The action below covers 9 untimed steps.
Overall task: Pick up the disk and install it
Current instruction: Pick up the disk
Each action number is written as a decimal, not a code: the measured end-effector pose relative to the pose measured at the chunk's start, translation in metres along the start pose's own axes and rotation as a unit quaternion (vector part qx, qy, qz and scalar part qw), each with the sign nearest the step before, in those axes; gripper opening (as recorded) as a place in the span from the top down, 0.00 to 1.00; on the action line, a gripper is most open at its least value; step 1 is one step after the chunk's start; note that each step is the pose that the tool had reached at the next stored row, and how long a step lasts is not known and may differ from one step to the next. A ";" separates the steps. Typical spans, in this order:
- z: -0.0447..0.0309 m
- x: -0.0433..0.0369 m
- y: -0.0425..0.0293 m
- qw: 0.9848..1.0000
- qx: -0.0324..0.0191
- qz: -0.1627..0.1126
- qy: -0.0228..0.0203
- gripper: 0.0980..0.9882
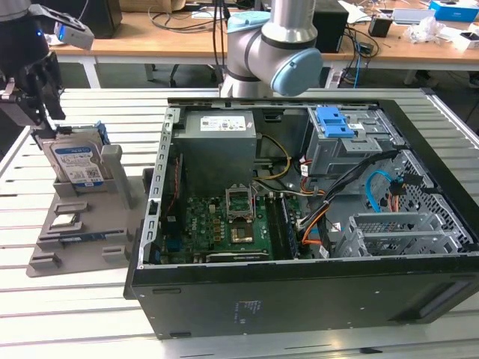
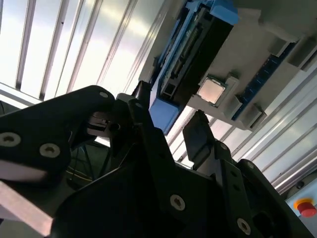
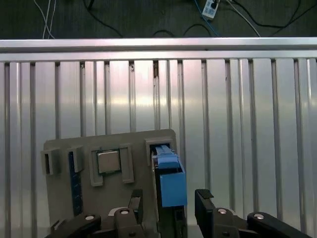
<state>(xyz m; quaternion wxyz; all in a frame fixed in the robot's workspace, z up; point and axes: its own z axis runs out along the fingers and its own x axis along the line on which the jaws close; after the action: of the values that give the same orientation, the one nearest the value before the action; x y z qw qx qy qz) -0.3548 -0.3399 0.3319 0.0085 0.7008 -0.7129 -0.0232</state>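
The disk stands on edge in a slot of the grey stand, at the exterior view's left; its blue-and-white label faces the camera and blue rails run along its edges. My gripper hangs just above it. In the first wrist view the disk's blue rail lies between my two black fingers, with a small gap on each side. My gripper is open and holds nothing. The second wrist view shows the disk just beyond my gripper.
An open computer case lies on the slatted metal table, to the exterior view's right of the stand. Inside it sits a grey drive cage with a blue tab. The stand also holds a square chip.
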 end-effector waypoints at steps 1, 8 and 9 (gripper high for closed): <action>0.0043 -0.0016 -0.0004 1.000 0.000 -0.007 0.001 0.50; 0.0218 -0.0013 -0.0046 1.000 0.000 -0.027 0.003 0.50; 0.0247 -0.0013 -0.0051 1.000 -0.001 -0.028 0.003 0.50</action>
<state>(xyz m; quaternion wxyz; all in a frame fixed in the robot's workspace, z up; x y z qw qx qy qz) -0.3507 -0.3382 0.3071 0.0102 0.7207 -0.6928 -0.0218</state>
